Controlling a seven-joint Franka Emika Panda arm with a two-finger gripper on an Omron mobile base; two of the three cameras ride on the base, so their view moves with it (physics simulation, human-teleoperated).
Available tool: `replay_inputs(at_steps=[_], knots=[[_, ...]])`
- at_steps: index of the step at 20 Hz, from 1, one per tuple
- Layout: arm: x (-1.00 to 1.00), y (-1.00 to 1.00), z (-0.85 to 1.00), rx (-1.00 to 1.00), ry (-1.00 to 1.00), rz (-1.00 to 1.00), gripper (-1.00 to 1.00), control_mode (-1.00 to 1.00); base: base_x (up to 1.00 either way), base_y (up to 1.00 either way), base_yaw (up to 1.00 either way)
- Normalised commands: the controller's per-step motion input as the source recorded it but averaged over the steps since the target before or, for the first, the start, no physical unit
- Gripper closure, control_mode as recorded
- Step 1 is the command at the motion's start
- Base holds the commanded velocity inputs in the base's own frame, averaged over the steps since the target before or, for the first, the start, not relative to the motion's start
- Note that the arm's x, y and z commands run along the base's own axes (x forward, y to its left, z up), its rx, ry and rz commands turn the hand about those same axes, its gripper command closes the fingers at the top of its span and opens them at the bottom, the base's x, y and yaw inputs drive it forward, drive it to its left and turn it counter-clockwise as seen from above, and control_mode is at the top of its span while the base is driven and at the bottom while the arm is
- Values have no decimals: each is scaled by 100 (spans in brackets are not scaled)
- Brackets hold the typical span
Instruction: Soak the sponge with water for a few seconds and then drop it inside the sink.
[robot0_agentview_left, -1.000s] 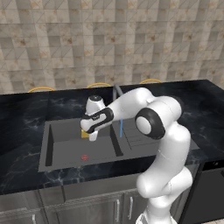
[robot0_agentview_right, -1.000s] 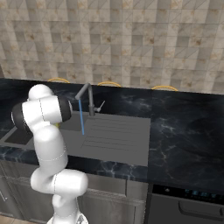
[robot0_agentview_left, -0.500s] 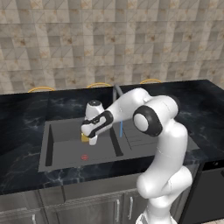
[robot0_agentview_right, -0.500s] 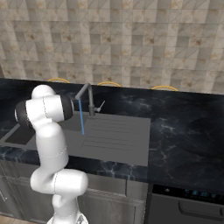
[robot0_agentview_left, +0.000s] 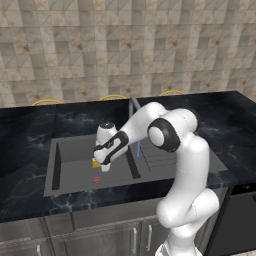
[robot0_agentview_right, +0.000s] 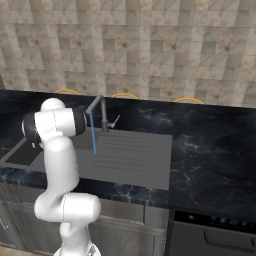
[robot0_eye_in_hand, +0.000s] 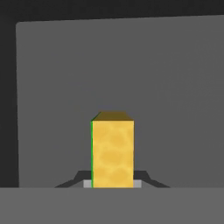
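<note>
My gripper (robot0_agentview_left: 101, 163) hangs low inside the sink (robot0_agentview_left: 70, 175), shut on the sponge (robot0_agentview_left: 95, 163), a small yellow block. The hand view looks down on the sponge (robot0_eye_in_hand: 112, 151) standing on end between my gripper (robot0_eye_in_hand: 112, 183), with a thin green face along its left edge and the grey sink floor (robot0_eye_in_hand: 166, 87) behind it. The water (robot0_agentview_left: 138, 148) falls as a thin blue stream to the right of the sponge, clear of it. From the right base, the water (robot0_agentview_right: 93, 135) drops from the tap onto the sink (robot0_agentview_right: 131, 156) at its ribbed wing.
A small red spot (robot0_agentview_left: 96, 180) lies on the basin floor just below the sponge. The dark tap (robot0_agentview_right: 100, 111) stands at the sink's back edge. Black marbled countertop (robot0_agentview_right: 210, 150) surrounds the sink, with a tiled wall behind. Cabinets run below the front edge.
The hand has sunk a little lower into the basin with the sponge still held, staying left of the water stream. The stream keeps running.
</note>
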Motion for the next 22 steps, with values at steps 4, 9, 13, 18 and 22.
replay_inputs(at_steps=[4,9,13,18,22], knots=[[0,23,-10,-4,0,-2,100,-100,0,0,0],[3,19,-6,-7,0,-2,100,-100,0,0,0],[9,10,-19,-7,0,-3,100,-100,0,0,0],[7,4,-28,-5,0,-4,100,-100,0,0,0],[5,1,-26,-1,0,-4,100,-100,0,0,0]])
